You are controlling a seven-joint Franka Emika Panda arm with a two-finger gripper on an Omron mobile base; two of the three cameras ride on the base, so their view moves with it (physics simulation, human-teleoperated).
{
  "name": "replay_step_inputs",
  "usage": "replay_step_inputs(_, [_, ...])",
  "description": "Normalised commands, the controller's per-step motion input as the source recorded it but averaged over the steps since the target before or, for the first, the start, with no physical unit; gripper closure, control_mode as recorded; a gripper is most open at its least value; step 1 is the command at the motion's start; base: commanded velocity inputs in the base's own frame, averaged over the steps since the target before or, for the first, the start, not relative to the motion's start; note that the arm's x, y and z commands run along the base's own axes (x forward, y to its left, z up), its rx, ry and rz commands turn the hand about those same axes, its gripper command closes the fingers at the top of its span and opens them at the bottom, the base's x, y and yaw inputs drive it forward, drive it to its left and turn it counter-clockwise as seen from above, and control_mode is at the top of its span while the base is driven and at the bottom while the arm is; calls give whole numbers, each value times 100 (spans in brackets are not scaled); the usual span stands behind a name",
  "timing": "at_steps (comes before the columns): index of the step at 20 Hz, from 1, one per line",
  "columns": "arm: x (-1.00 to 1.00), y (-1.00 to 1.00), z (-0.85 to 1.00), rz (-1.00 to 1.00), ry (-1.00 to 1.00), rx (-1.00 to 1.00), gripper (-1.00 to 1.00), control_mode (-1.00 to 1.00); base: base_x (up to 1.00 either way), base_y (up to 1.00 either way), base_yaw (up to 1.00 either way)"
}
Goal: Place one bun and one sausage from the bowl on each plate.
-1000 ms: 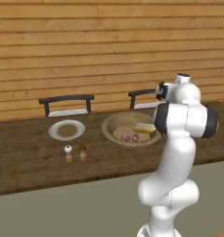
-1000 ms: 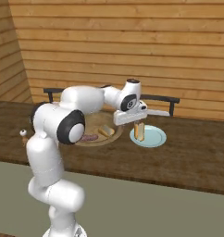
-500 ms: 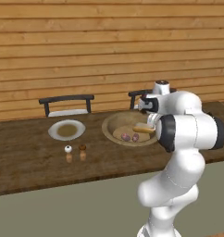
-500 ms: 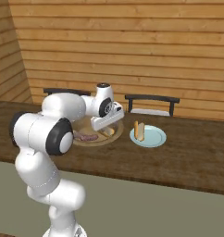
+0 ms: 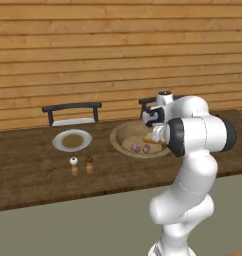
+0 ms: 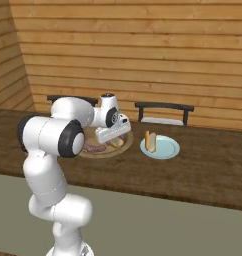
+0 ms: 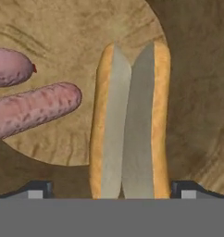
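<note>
My gripper (image 7: 113, 190) is open and hangs low over the tan bowl (image 7: 63, 28). Its fingertips (image 7: 37, 190) stand apart on either side of a split bun (image 7: 130, 125) that lies in the bowl. Two pink sausages (image 7: 35, 109) lie beside the bun. In the right base view the gripper (image 6: 115, 139) is over the bowl (image 6: 105, 155), and another bun (image 6: 151, 141) lies on the pale blue plate (image 6: 168, 150) to its right. In the left base view a second pale plate (image 5: 58, 142) sits left of the bowl (image 5: 118, 135), with the sausages (image 5: 140, 148) in the bowl.
Two small shakers (image 5: 73, 162) stand on the dark wooden counter (image 5: 33, 175) in front of the left plate. Two dark chairs (image 5: 71, 107) stand behind the counter against the plank wall.
The arm has swung left from the blue plate, leaving a bun there, and has come down over the bowl with its fingers around the second bun.
</note>
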Motion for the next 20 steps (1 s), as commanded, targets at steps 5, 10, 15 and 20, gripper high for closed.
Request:
replay_step_inputs(5, [9, 0, -33, 0, -1, 0, -100, -100, 0, 0, 0])
replay_step_inputs(10, [0, 0, -20, 0, 0, 0, -100, -100, 0, 0, 0])
replay_step_inputs(15, [0, 0, -8, 0, 0, 0, 100, -100, 0, 0, 0])
replay_step_inputs(20, [0, 0, 0, 0, 0, 0, 100, -100, 0, 0, 0])
